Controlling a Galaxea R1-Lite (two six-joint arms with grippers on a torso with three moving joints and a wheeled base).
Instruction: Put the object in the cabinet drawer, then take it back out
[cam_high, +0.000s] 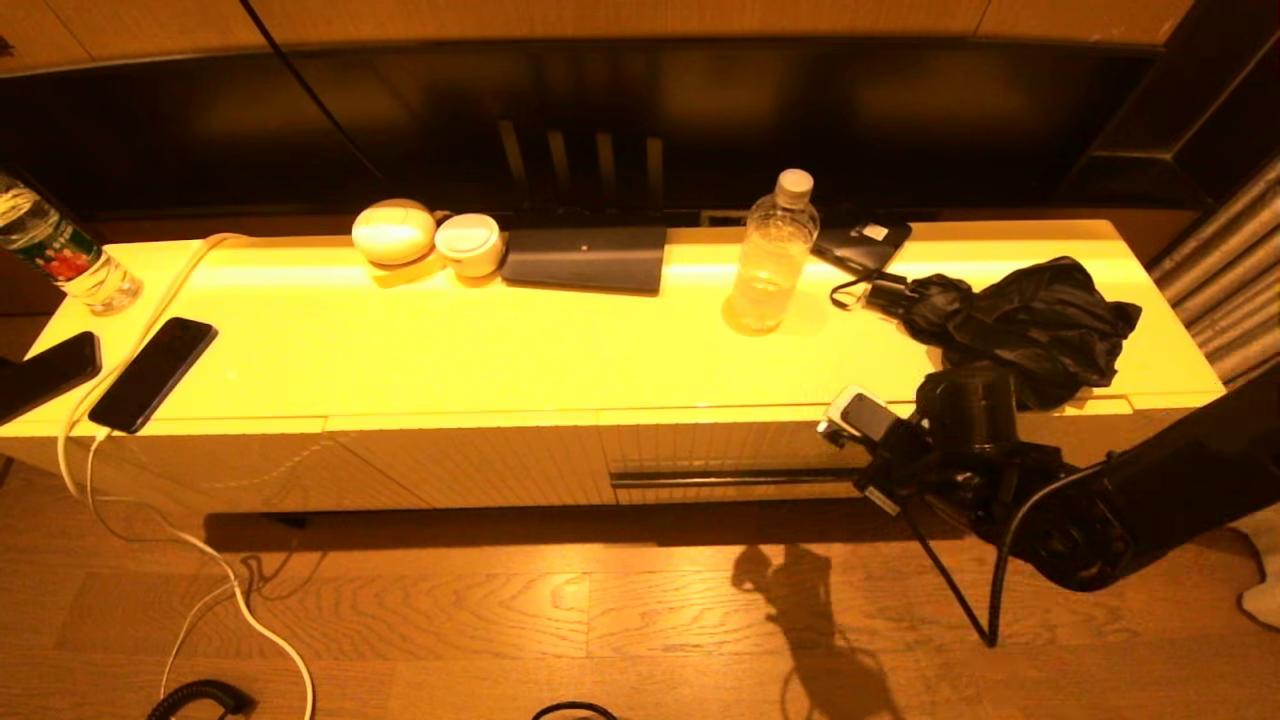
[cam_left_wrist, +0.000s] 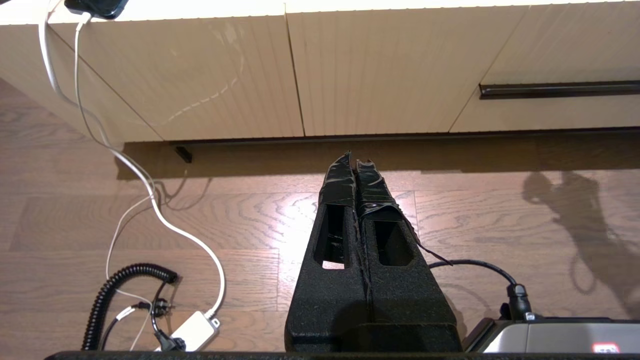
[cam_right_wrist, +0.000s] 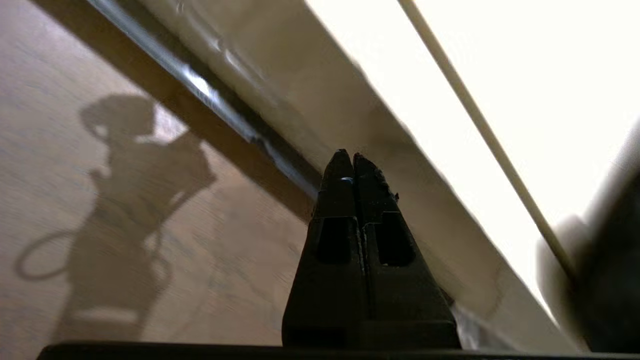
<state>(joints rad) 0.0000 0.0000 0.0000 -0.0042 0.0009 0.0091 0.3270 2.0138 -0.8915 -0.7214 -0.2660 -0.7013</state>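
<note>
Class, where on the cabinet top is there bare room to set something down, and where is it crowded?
Bare: the wide middle of the cabinet top, between the black phone and the water bottle. Crowded: the back edge with the white cases and dark pouch, and the right end under the black cloth.

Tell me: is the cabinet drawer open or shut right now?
Shut. The cabinet drawer sits flush with the neighbouring front panels, and none of its inside shows. The right pincer, closed, is near its dark handle slot.

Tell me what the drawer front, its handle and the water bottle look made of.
Cabinet drawer front: pale ribbed panel, probably laminated or painted board, matte. Handle slot: dark strip, likely metal, since it glints in the right wrist view. Water bottle: clear thin plastic, see-through, white cap.
</note>
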